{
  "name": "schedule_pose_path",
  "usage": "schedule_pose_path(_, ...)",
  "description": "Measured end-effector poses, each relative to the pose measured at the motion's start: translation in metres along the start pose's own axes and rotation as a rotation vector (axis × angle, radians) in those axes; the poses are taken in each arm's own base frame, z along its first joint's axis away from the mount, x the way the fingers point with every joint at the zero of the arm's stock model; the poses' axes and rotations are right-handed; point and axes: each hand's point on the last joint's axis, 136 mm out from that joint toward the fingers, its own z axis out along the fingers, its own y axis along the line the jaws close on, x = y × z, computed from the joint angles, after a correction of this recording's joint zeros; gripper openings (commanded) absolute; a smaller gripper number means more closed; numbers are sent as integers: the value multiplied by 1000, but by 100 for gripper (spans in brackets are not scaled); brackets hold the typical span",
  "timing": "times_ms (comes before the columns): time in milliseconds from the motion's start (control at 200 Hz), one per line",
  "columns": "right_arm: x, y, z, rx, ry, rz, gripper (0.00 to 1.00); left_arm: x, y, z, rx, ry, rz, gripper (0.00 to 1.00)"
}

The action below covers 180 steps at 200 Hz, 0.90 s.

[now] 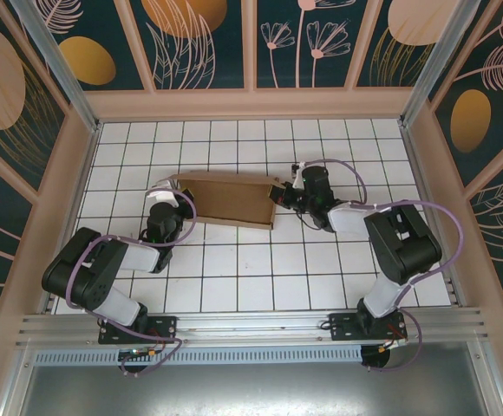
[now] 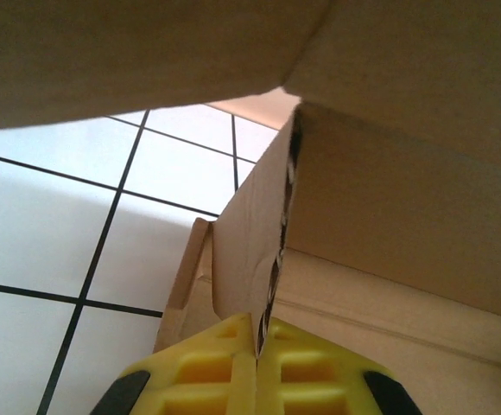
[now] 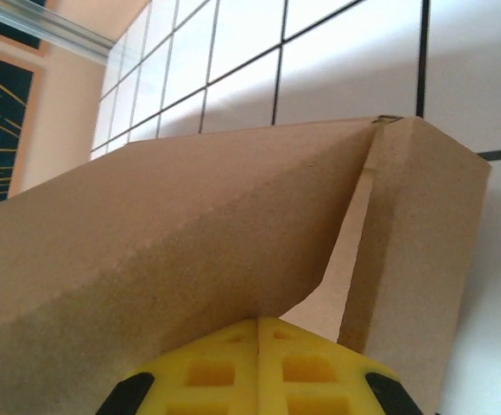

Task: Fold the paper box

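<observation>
Paper box [image 1: 230, 201] stands partly folded mid-table [image 1: 321, 277], toward the far edge; left gripper [image 2: 257, 327] closed, pinching its left end wall; right gripper [image 3: 257, 327] closed at its right end.

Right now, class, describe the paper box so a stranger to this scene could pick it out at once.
On the white tiled table, between the two black arms, lies the paper box. It is the one plain brown cardboard thing there, walls partly raised, with the left tool and right tool at its ends.
</observation>
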Motion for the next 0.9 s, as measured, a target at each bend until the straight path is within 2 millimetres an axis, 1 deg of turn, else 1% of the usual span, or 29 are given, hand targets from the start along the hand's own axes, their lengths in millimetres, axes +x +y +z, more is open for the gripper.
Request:
schedule_pose_path(105, 8, -13, 3, 43, 31, 9, 0, 1, 0, 0, 1, 3, 1, 0)
schedule_pose_path(185, 4, -18, 0, 60, 13, 10, 0, 1, 0, 0, 1, 4, 1, 0)
schedule_pose_path(250, 3, -26, -7, 78, -3, 10, 0, 2, 0, 0, 2, 7, 1, 0)
schedule_pose_path(360, 0, -40, -26, 118, -30, 7, 0, 4, -2, 0, 6, 12, 3, 0)
schedule_pose_path(410, -3, -40, -32, 125, -42, -1, 0, 5, -2, 0, 7, 14, 4, 0)
schedule_pose_path(470, -10, -35, -41, 130, -65, -25, 0, 5, -1, -1, 7, 15, 4, 0)
schedule_pose_path(555, -20, -27, -54, 153, -106, -56, 1, 6, -1, -1, 7, 14, 4, 0)
schedule_pose_path(611, -31, -22, -64, 182, -143, -70, 1, 6, -1, -1, 8, 13, 4, 0)
schedule_pose_path(701, -51, -3, -81, 188, -210, -98, 1, 6, -2, -1, 12, 14, 4, 0)
schedule_pose_path(781, -70, 24, -92, 161, -250, -134, 2, 6, -2, -1, 15, 15, 4, 0)
schedule_pose_path(821, -78, 41, -93, 141, -262, -160, 3, 6, -3, -1, 17, 16, 4, 0)
schedule_pose_path(871, -84, 65, -93, 114, -268, -199, 5, 7, -3, -1, 21, 18, 4, 0)
schedule_pose_path(901, -85, 79, -92, 95, -265, -221, 6, 7, -4, -1, 22, 19, 4, 0)
